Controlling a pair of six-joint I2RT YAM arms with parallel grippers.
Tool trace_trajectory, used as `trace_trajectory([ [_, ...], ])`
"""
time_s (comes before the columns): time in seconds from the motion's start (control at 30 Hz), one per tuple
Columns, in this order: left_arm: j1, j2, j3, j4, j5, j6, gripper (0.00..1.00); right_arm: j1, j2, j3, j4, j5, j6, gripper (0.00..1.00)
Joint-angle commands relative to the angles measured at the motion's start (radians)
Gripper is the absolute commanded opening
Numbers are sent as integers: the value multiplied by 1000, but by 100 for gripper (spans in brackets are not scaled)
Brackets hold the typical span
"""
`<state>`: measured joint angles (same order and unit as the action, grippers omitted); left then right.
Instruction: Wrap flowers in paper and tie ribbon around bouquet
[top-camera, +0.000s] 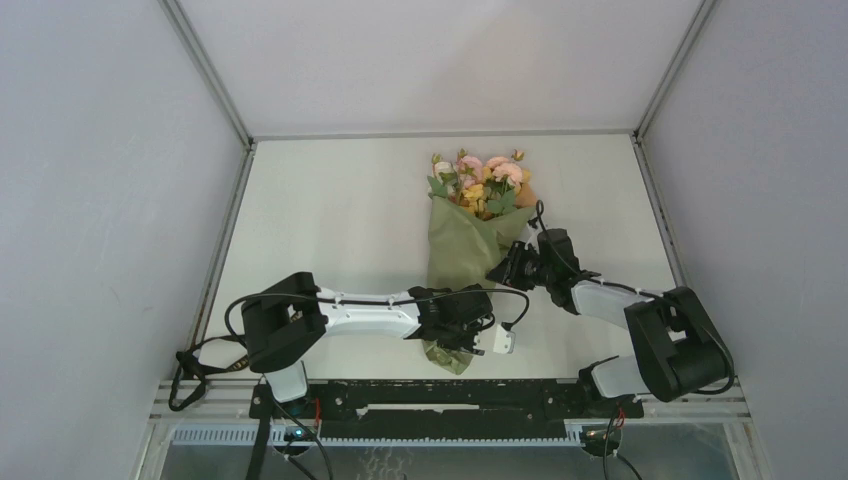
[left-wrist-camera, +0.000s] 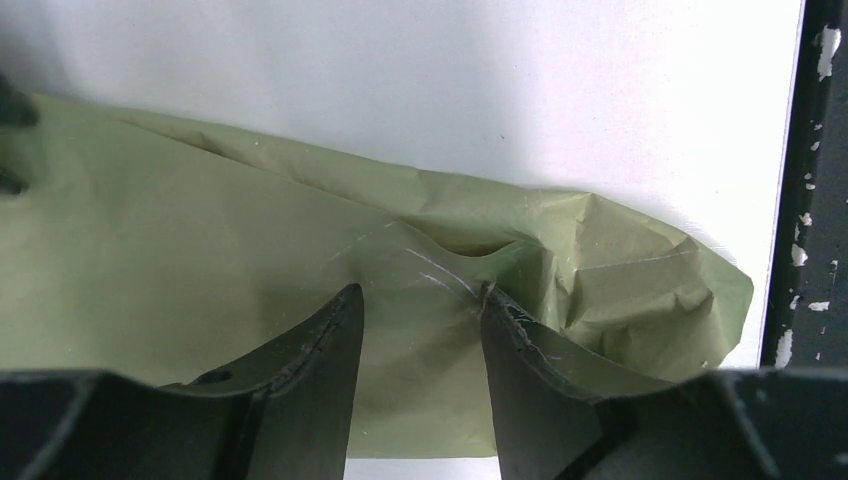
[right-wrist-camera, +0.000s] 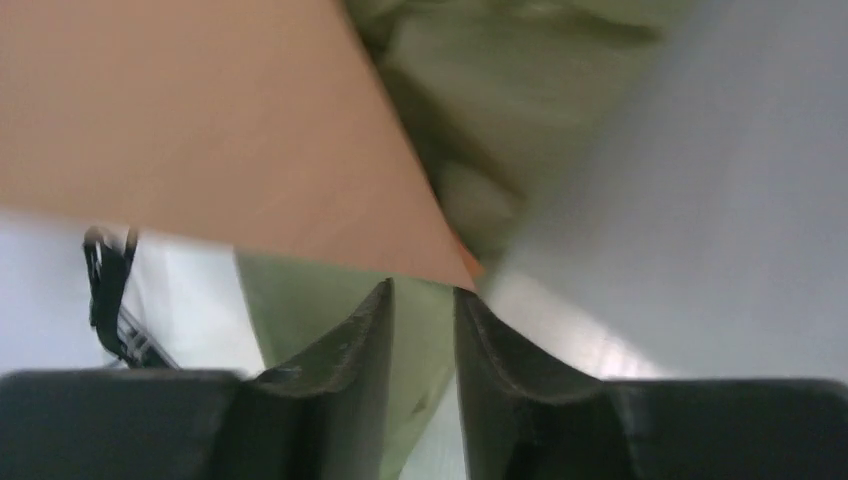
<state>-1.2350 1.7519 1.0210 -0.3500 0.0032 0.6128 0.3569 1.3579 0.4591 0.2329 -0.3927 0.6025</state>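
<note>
1. At its narrow near end, the thin olive-green paper cone (top-camera: 458, 250) lies under the left gripper's parted fingers.
2. Farther back, pink and yellow artificial flowers (top-camera: 487, 180) lie wrapped (wrapping looks nearly finished).
3. The right gripper (right-wrist-camera: 425, 288) is open by the cone's flap edge; tying remains, ribbon unseen.

paper (left-wrist-camera: 180, 250): thin, matt olive, creased; inner face (right-wrist-camera: 200, 110) smooth tan kraft. table (top-camera: 330, 220): white, smooth, matt. left gripper (left-wrist-camera: 420, 300) fingers (left-wrist-camera: 320, 380): black, scuffed.
</note>
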Motion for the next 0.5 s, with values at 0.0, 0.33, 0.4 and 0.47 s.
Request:
trace_trajectory([
  [0.0,-13,69,-69,-52,88,-18,53,-24,24,12,-19,30,52,46],
  [0.33,-12,65,-67,-55,94,-16,54,-39,107,12,9,-3,108,80],
  [0.4,-12,62,-67,-56,95,-15,53,-49,169,12,55,-19,124,80],
  [0.47,-12,61,-68,-56,91,-12,54,-57,222,12,102,-35,138,80],
])
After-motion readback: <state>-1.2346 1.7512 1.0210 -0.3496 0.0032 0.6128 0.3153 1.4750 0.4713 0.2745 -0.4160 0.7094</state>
